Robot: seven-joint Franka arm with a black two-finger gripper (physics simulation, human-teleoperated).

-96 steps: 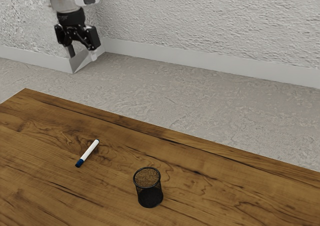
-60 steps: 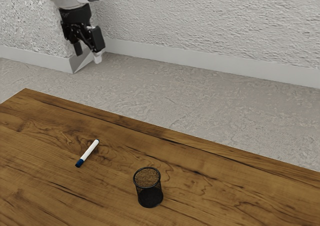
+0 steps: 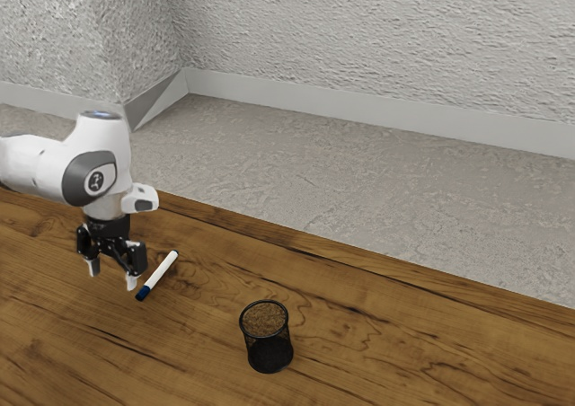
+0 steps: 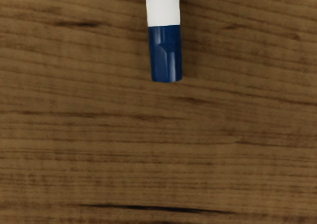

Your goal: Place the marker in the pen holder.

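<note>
My gripper (image 3: 111, 278) is low over the table in the exterior view, its two fingers spread apart with nothing between them. Just to its right in that view, the white marker (image 3: 162, 270) lies on the wood, blue cap toward the viewer. The wrist view has the marker's blue cap (image 4: 166, 54) and part of its white barrel. The black mesh pen holder (image 3: 267, 337) stands upright, apart from the marker, toward the exterior view's right.
The wooden table (image 3: 377, 334) has its far edge running behind the marker and the pen holder. Beyond it are the grey floor (image 3: 341, 190) and a textured white wall (image 3: 386, 38).
My arm has come down from high over the floor to low above the table, beside the marker. The marker and pen holder have not moved.
</note>
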